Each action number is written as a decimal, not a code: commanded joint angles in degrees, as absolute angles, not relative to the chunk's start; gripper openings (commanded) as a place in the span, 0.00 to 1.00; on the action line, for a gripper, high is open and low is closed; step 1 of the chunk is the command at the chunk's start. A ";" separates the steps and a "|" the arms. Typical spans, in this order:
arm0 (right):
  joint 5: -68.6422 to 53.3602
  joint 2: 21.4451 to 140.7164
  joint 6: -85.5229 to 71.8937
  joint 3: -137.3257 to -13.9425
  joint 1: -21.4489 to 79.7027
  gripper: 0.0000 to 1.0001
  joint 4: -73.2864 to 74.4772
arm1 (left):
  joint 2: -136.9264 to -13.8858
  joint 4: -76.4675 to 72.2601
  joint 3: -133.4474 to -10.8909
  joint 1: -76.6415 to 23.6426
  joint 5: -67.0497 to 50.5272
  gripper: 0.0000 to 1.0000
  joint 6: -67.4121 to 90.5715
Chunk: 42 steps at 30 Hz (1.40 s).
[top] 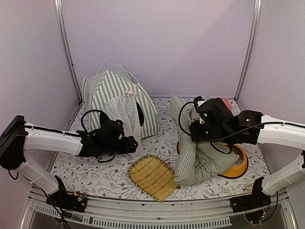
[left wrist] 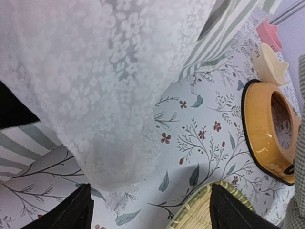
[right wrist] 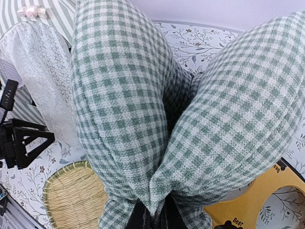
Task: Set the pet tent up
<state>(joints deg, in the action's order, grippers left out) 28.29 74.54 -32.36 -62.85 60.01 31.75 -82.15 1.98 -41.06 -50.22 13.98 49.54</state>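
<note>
Reading the only legible print first: the word "Bear" appears in black on the rim of the orange pet bowl [right wrist: 259,202], once near the bottom edge of the right wrist view and again, partly cut off, further up the rim. No other lettering can be made out.

The pet tent [top: 119,98] stands upright at the back left of the floral tablecloth [top: 95,174], its striped panels rising to a peak where thin white poles cross. Its lace door curtain [left wrist: 95,86] hangs down the front, with a small pink bow [top: 128,93] at the top of the doorway.

The left gripper [top: 131,143] sits just in front of the doorway, low near the cloth. Its fingers [left wrist: 78,210] are spread wide and released, with the curtain's hem hanging just ahead of the tips; nothing is pinched between them.

The right gripper [right wrist: 155,219] is well apart from the tent, over the right side of the table. It is clenched on a fold of the green-and-white gingham cushion [right wrist: 124,95], which bulges up in two lobes from the pinch and drapes over the orange bowl.

A woven bamboo tray [top: 152,176] lies on the cloth between the two arms, near the front edge. A pink dish [left wrist: 269,31] and a cream dish [left wrist: 269,64] sit beyond the bowl.
</note>
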 commanded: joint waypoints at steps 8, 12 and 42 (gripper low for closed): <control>26.11 67.72 -29.30 -59.93 59.04 0.00 26.01 | -96.12 -0.26 -47.90 -48.95 17.73 0.85 53.34; 25.84 67.29 -28.79 -59.58 58.91 0.00 25.71 | -100.30 -0.78 -50.84 -48.90 17.14 0.81 53.12; 3.71 62.27 -22.97 -50.94 50.37 0.00 9.87 | -83.99 -2.64 -69.43 -60.09 11.90 0.00 33.82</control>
<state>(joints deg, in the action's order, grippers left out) 12.43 63.61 -25.45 -51.75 50.65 18.28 -86.61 -1.41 -66.37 -60.03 14.00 38.02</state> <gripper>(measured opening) 0.056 0.003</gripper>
